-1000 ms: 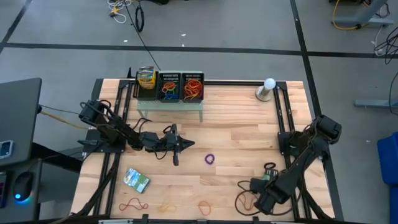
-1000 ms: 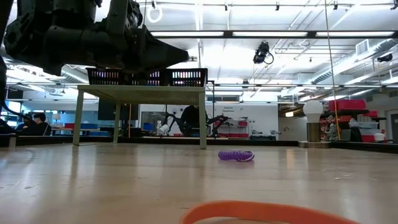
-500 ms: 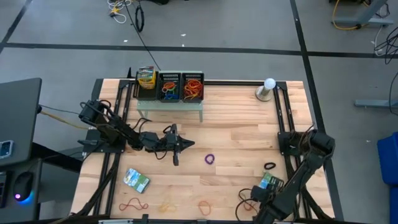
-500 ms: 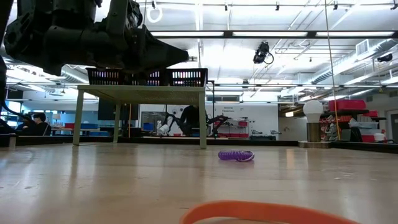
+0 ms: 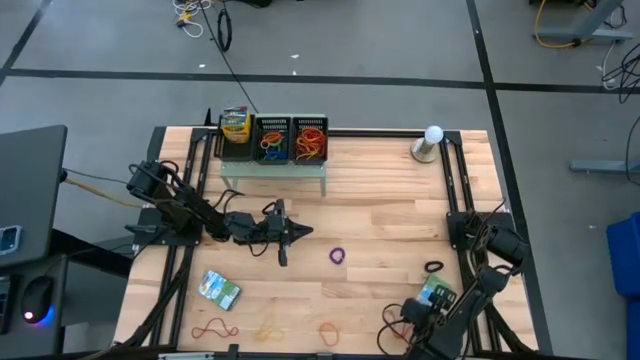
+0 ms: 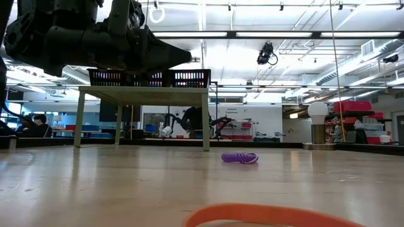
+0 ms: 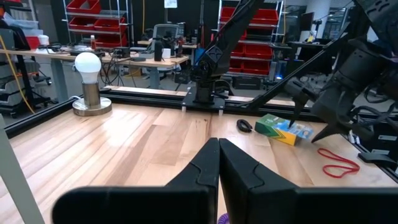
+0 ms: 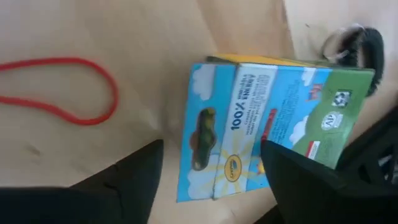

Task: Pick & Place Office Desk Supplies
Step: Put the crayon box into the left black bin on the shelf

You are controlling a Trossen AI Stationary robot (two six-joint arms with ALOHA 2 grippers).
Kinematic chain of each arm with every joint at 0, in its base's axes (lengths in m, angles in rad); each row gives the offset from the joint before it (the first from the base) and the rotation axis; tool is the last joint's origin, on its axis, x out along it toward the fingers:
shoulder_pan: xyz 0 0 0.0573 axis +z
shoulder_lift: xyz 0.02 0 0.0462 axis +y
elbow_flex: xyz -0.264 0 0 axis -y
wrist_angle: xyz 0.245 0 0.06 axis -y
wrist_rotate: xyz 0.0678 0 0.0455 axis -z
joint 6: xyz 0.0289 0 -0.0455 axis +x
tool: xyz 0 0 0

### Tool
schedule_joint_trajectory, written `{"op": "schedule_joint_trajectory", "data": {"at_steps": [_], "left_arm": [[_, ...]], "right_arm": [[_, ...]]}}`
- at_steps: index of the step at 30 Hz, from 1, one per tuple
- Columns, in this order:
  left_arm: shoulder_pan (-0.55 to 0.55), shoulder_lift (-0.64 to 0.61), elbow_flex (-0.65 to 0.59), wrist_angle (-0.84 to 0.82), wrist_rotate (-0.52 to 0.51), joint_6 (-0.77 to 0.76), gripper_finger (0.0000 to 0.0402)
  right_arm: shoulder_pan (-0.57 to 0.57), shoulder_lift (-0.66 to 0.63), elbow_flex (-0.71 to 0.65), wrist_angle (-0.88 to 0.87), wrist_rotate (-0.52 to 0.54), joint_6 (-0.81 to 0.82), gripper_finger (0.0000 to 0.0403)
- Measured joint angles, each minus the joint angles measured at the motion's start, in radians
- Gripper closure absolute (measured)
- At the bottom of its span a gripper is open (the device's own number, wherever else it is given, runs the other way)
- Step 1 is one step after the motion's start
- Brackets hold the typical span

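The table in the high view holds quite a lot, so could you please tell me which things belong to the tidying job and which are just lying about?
Job:
purple rubber band
black rubber band
red rubber band
orange rubber band
crayon packet under the open right gripper
second packet

Lying about:
light bulb
pale-green shelf
mesh trays

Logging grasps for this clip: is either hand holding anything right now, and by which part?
Nothing is held. The right hand is open, its fingers either side of the crayon packet lying on the table. The left hand is shut and empty, above the table's middle.
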Motion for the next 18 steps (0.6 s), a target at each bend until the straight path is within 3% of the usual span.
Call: {"op": "schedule_joint_trajectory", "data": {"at_steps": [4,13,18], "left_arm": [[0.0,0.0,0.0,0.0,0.0,0.0,0.0391],[0.0,0.0,0.0,0.009,0.0,0.0,0.0391],[0.0,0.0,0.0,0.042,-0.001,0.0,0.0391]], "right_arm": [[0.006,0.0,0.003,-0.03,-0.003,0.029,0.0177],[0.009,-0.001,0.033,-0.059,-0.004,0.016,0.0346],[0.013,0.0,0.109,-0.154,0.045,-0.003,0.0396]]}}
